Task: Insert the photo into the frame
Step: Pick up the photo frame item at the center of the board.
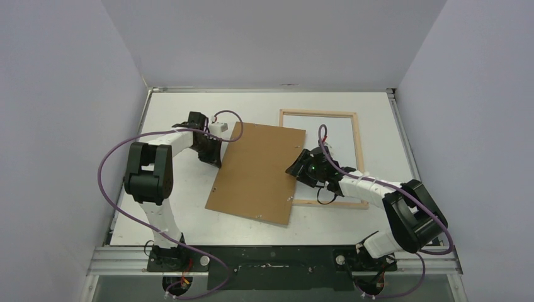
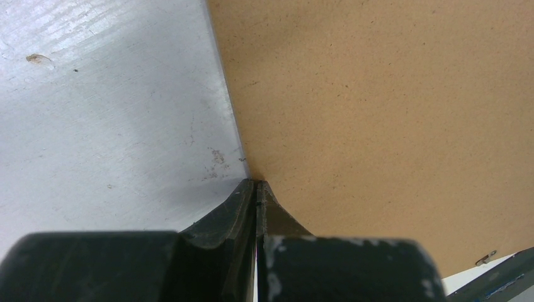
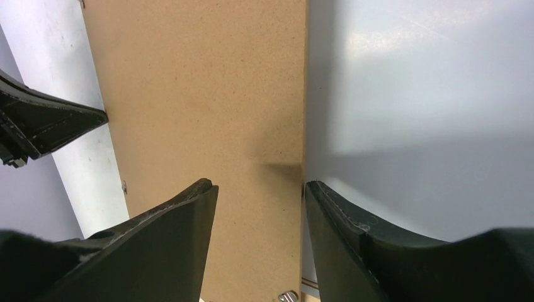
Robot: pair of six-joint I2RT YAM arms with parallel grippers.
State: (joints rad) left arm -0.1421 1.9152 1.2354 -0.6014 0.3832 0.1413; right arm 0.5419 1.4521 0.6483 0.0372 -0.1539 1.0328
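Room: pale grey walls (image 1: 264, 38) close in a white surface (image 1: 327, 226) on three sides; in the left wrist view the surface (image 2: 94, 113) looks scuffed and scratched.
Left tool (image 1: 216, 158): fingers pressed together with only a thin seam between them, nothing held; in its own view the left tool (image 2: 257, 184) has its tips right at the left edge of the backing panel.
Right tool (image 1: 296, 170): spread moderately wide and holding nothing; in its own view the right tool (image 3: 259, 185) straddles the panel's right edge, one finger (image 3: 182, 220) over the brown board and the other over the pale area beside it.
Backing panel (image 1: 258, 173): a brown fibreboard sheet lying skewed in the middle of the surface between the two tools, and its right edge covers much of the frame's left bar.
Panel close up: speckled tan face (image 2: 378, 113), (image 3: 208, 94); a small metal clip (image 3: 288, 296) sits near its edge.
Frame (image 1: 360, 157): pale wood with narrow bars, lying flat at the right rear of the surface, its top, right and bottom bars exposed.
Photo (image 1: 334, 141): seemingly the pale smooth sheet filling the frame's opening, plain side up; cannot tell for sure whether it is paper or glass.
Cables (image 1: 107, 182): purple, looping along both arms.
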